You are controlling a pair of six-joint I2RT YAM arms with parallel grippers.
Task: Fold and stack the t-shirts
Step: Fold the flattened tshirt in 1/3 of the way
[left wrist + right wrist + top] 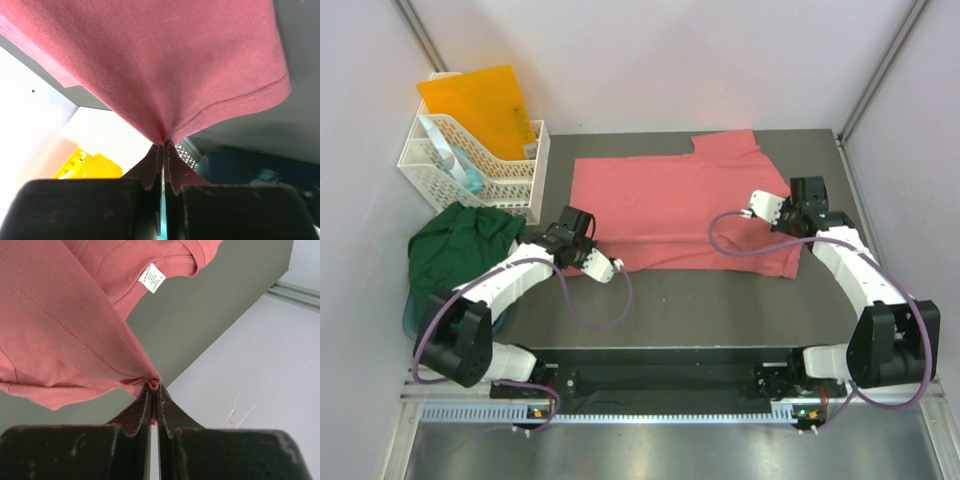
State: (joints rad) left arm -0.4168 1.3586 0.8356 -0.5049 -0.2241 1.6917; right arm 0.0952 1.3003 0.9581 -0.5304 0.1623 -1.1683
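1. salmon-pink t-shirt (pixel 670 205): spread mostly flat across the middle of the table (pixel 720 290), its left and right edges bunched into pinched peaks, white neck label (pixel 151 278) showing.
2. dark green t-shirt (pixel 460 245): crumpled heap at the table's left edge, apart from the pink one.

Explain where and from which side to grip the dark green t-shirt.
Probably pinch a raised fold on top of the dark green t-shirt, coming from above: it lies crumpled in a heap beside the white basket, showing no flat hem.

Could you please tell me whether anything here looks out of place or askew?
Yes: the dark green t-shirt lies crumpled in a heap beside the white basket, unlike the spread-out pink t-shirt.
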